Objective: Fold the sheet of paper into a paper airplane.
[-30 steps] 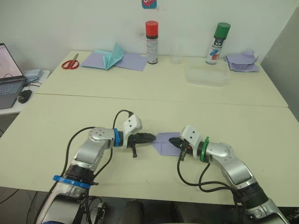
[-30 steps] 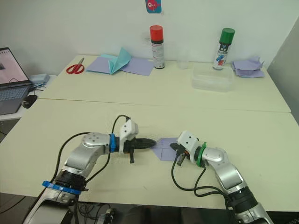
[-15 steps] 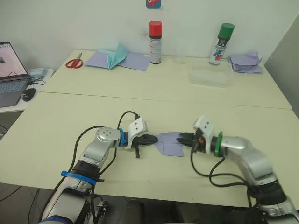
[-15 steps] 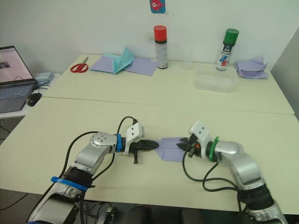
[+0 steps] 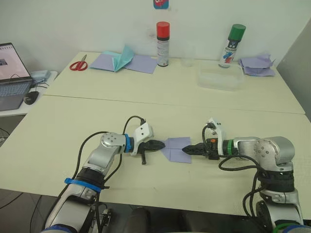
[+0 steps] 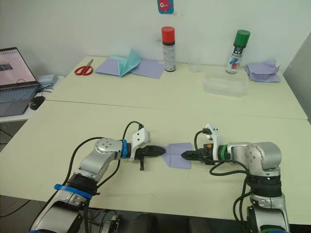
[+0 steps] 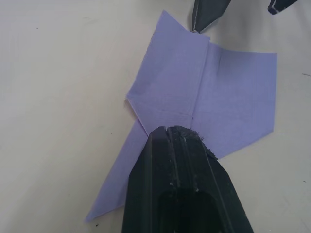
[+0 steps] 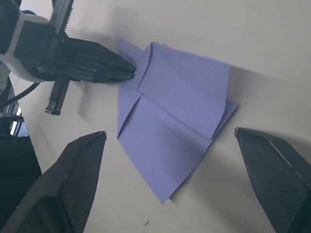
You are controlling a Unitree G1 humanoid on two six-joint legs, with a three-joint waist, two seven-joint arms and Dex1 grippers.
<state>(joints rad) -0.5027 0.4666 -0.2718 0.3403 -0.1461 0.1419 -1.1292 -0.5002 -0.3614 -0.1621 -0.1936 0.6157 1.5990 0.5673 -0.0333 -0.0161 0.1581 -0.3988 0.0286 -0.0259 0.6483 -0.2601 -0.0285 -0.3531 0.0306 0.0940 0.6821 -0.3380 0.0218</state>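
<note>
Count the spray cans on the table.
2. The red-capped can stands at the far edge beside the lavender sheets; the green-capped can stands further right, behind the clear plastic tub.

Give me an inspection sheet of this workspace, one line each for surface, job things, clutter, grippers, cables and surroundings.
Surface: cream table, two tops butted together.
Job things: lavender sheet of paper, partly folded with creases, lying flat between the grippers.
Clutter: scissors, blue paper shape on lavender sheets, red-capped can, green-capped can, clear tub, heap of lavender papers, all along the far edge.
Grippers: left gripper shut, tip pressing the paper's edge; right gripper open, fingers either side of the paper.
Cables: black cables looped at both wrists.
Surroundings: laptop and mouse on a side desk; white wall.
</note>
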